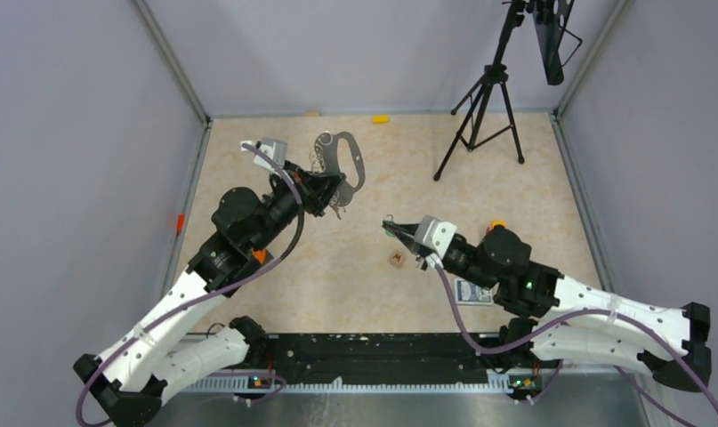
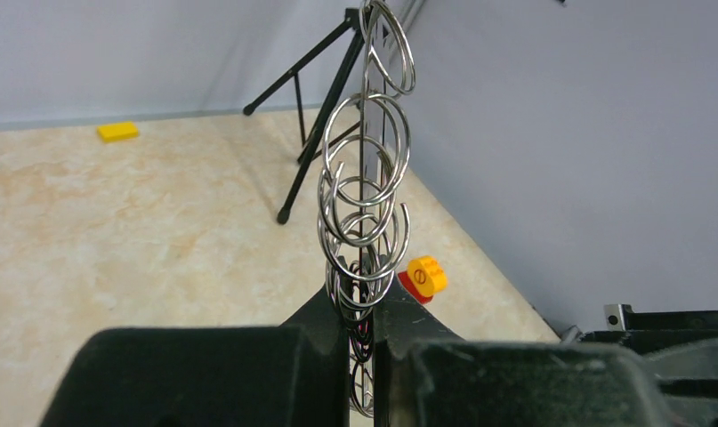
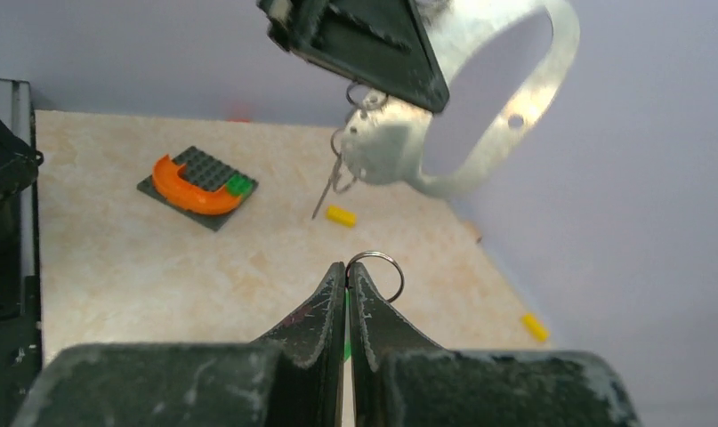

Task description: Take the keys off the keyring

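Where both arms reach inward over the beige table (image 1: 275, 294), left arm (image 1: 186, 302) angled toward the far left, right arm (image 1: 595, 311) toward centre. Black tripod (image 1: 482, 98) standing at far right, well apart from both.

Keyring (image 1: 359, 165): big flat grey D-loop, lifted off the table at far left-centre, above and ahead of the left gripper (image 1: 333, 189). Left fingers nearly together, clamped on the loop's edge. From the left wrist the loop shows edge-on as a thin upright line between the pads, with a column of split rings (image 2: 364, 233) stacked along it.

Right gripper (image 1: 389, 226): near table centre, pointing at the keyring, apart from it. Fingers pinched tight together. A loose split ring (image 3: 374, 264) pokes out at the tips, gripped there. A green sliver shows in the seam between the fingers; cannot tell what it belongs to.

Thin key (image 3: 324, 197): hangs from a small ring at the keyring's lower corner, dangling free, slightly tilted. Other keys not made out.

Small brown cube (image 1: 397, 260) on the table just beneath the right gripper, not touching it. Yellow brick (image 1: 381, 118) by the back wall.
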Robot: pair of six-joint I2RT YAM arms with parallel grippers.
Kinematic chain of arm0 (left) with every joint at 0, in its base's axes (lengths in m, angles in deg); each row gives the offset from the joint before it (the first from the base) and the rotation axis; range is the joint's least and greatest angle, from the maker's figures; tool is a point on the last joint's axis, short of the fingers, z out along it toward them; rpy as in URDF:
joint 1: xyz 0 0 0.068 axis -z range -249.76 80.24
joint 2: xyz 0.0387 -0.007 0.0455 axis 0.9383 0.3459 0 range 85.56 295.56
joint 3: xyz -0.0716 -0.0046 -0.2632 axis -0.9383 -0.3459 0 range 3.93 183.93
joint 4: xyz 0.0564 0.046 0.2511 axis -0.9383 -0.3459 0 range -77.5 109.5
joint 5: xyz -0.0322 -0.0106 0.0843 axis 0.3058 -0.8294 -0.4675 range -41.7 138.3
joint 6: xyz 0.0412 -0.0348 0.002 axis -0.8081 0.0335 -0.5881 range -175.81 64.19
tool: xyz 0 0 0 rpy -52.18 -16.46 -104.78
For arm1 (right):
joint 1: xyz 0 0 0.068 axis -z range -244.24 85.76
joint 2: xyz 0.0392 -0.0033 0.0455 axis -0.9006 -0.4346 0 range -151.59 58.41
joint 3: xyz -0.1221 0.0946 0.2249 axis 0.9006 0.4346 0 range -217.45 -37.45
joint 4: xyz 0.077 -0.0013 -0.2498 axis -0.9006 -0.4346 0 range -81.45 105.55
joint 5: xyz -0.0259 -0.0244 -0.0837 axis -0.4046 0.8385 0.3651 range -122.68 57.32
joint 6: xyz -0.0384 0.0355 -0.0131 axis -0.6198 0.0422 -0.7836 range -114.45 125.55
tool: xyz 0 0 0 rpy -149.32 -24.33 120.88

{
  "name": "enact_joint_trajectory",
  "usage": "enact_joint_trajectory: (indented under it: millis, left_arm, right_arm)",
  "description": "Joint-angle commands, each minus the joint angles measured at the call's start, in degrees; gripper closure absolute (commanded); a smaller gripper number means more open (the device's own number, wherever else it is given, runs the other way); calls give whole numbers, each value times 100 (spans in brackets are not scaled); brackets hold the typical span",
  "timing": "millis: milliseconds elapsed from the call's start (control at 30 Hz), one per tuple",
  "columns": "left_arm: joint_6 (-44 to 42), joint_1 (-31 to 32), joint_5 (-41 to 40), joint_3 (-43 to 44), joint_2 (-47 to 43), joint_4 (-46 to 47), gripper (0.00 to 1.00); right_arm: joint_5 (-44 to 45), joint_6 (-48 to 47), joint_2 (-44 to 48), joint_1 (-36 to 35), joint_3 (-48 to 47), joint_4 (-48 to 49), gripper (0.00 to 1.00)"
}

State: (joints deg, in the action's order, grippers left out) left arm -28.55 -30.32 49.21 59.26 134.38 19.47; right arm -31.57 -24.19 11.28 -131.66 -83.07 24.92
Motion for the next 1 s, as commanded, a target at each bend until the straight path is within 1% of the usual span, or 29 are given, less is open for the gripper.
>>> enact_joint_trajectory:
  millis: [0,100,233,333,433,500,633,700,767,833,933,967]
  left_arm:
    - [-275,-15,-251,-347,-235,204,100]
    - [-359,-15,-125,-657,-388,432,100]
    - [-485,-15,369,-886,-495,660,100]
    - [-561,-15,641,-997,-538,814,100]
    - [-620,-15,816,-1102,-581,907,100]
    - [-622,-15,849,-1162,-610,881,100]
    - [-500,-15,783,-1334,-687,847,100]
    - [-379,-15,694,-1460,-712,848,100]
    - [-201,-15,616,-1645,-704,878,100]
    - [-87,-15,634,-1838,-611,939,100]
    - [138,-15,698,-2066,-439,979,100]
    - [179,-15,745,-2149,-380,1023,100]
  right_arm:
    - [1651,2573,176,-62,580,103,100]
    - [2413,3698,133,-61,852,-129,100]
    - [2891,4814,-222,25,915,-819,100]
    - [2810,5568,-565,265,1002,-1291,100]
    - [2355,6100,-835,654,1240,-1427,100]
    - [2141,6269,-877,841,1430,-1354,100]
    - [2137,6510,-956,995,1652,-1421,100]
    - [2064,6613,-1015,1061,1714,-1477,95]
    - [1924,6640,-1082,1102,1761,-1472,84]
    - [1826,6612,-1148,1117,1738,-1500,76]
    - [1910,6575,-1159,1121,1632,-1666,62]
    - [1968,6560,-1143,1125,1595,-1729,59]
